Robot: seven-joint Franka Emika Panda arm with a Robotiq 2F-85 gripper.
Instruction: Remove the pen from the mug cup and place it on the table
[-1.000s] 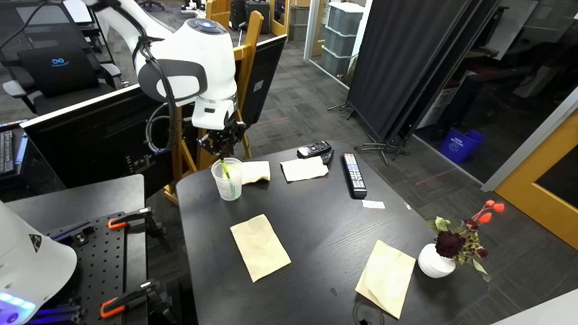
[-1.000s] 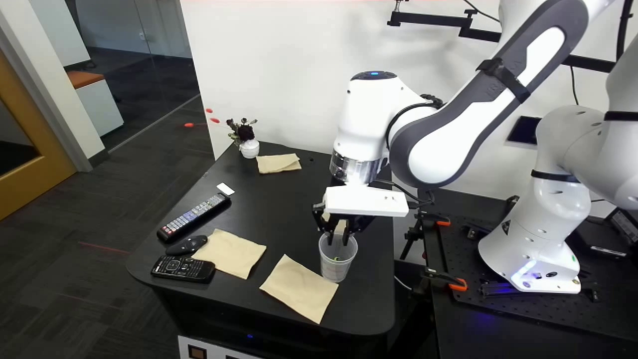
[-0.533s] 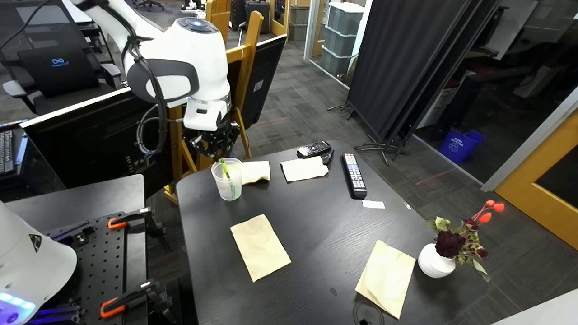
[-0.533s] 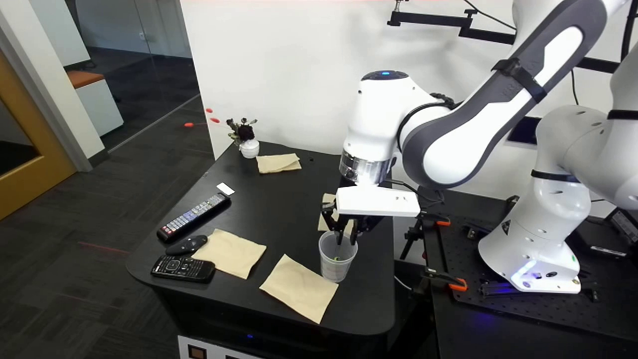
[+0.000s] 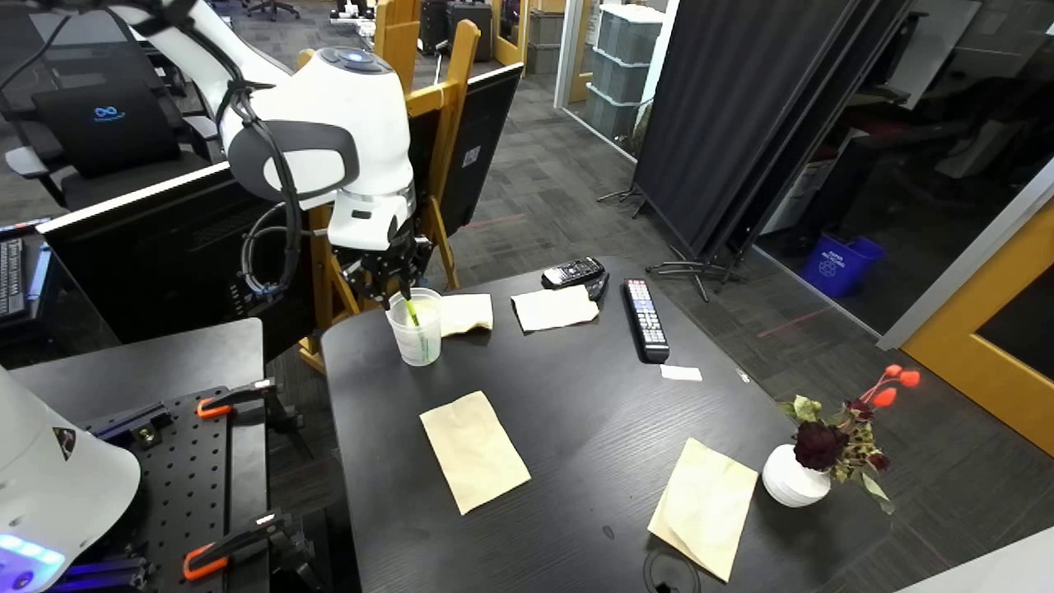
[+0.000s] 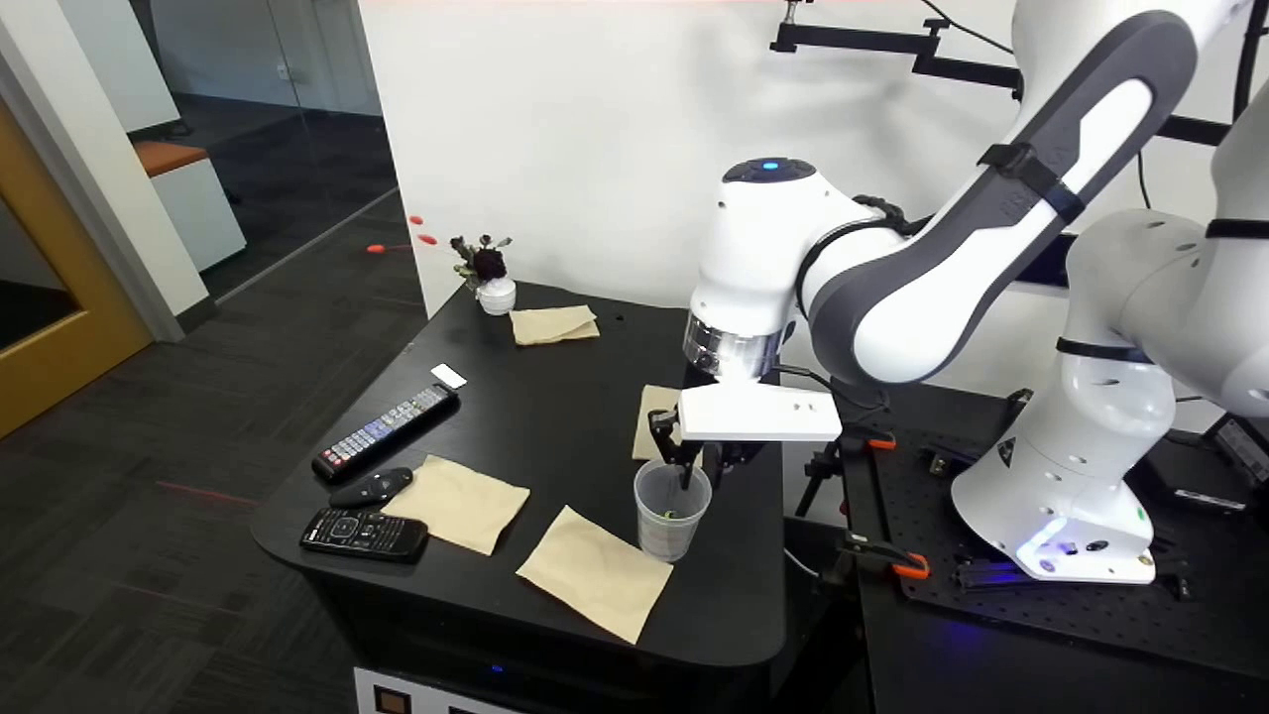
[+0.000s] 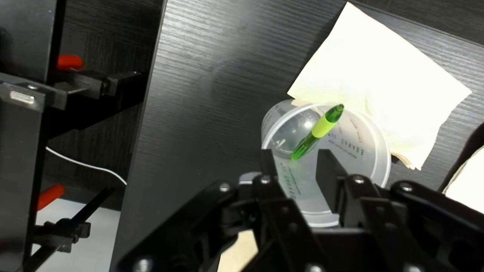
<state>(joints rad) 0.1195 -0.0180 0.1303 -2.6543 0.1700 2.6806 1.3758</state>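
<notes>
The green pen point(image 7: 319, 128) leans inside the cup point(image 5: 421, 344) on the table point(image 7: 204, 124); the gripper point(image 7: 297, 161) hangs at the cup's mouth, its 2 fingers point(image 7: 329, 169) spread apart.

Overexposed paper point(image 7: 382, 79), pale sheen across the dark table point(image 7: 215, 56).

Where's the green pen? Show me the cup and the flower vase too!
Pen point(image 7: 321, 127): wrist view, on its light green middle.
Cup point(image 5: 421, 341): in an exterior view, on its outer wall.
Vase point(image 5: 793, 478): in an exterior view, on its white body.
</notes>
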